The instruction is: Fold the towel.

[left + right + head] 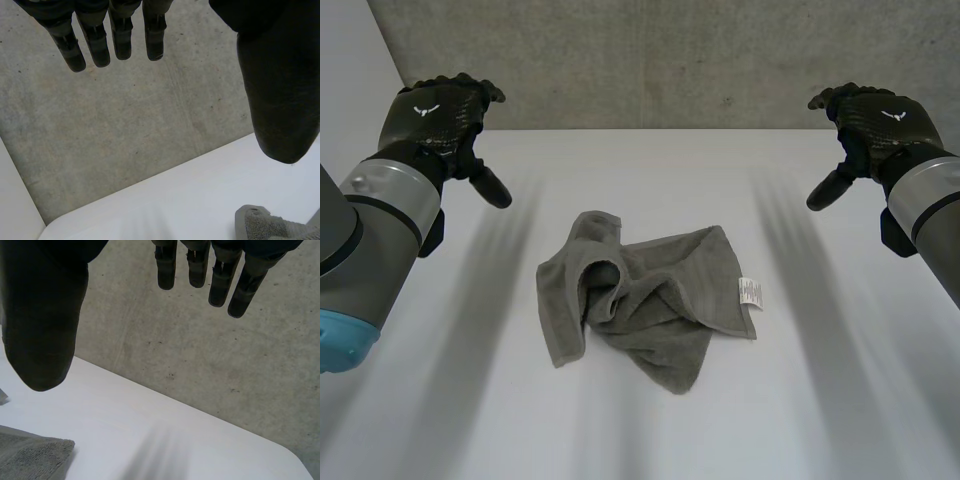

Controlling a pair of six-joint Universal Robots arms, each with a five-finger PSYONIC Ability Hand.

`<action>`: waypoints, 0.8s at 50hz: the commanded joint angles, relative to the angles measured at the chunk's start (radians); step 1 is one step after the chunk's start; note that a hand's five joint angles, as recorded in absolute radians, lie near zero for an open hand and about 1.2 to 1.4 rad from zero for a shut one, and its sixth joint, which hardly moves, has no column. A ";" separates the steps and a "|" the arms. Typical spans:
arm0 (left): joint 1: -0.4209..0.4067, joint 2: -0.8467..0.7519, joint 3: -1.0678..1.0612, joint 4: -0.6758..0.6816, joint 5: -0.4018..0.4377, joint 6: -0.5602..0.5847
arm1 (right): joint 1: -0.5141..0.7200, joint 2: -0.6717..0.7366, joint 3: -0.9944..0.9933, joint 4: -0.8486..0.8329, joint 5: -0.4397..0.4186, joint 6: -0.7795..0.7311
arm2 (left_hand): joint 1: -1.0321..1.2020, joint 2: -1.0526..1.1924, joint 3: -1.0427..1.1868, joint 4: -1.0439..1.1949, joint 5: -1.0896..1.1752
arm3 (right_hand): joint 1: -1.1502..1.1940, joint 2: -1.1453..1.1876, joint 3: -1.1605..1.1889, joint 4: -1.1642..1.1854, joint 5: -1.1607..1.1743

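head view: on the white table [820, 430] the grey towel [650, 300] lies crumpled in a heap at the middle, its white label [751, 291] on the right edge. farther off, the left hand [438, 118] hovers over the far left and the right hand [875, 122] over the far right, each with fingers bent, thumb apart, holding nothing, well apart from the cloth. folding looks not yet begun; the next move likely calls for both hands to descend, find the towel's corners and spread it flat.
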 commanded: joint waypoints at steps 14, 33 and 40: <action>-0.135 -0.047 -0.082 -0.064 0.042 -0.033 | 0.107 0.162 -0.002 0.201 -0.257 0.065 | 0.086 0.116 -0.052 -0.059 0.133 | -0.070 -0.080 -0.043 -0.076 -0.063; -0.225 -0.317 -0.036 0.028 0.002 -0.026 | 0.207 0.414 0.066 -0.065 -0.248 0.341 | 0.604 0.634 -0.052 -0.059 0.651 | 0.339 0.330 -0.043 -0.076 0.346; -0.230 -0.319 -0.018 0.028 -0.013 -0.026 | 0.189 0.394 0.078 -0.100 -0.210 0.333 | 0.902 0.932 -0.052 -0.059 0.949 | 1.152 1.142 -0.043 -0.076 1.158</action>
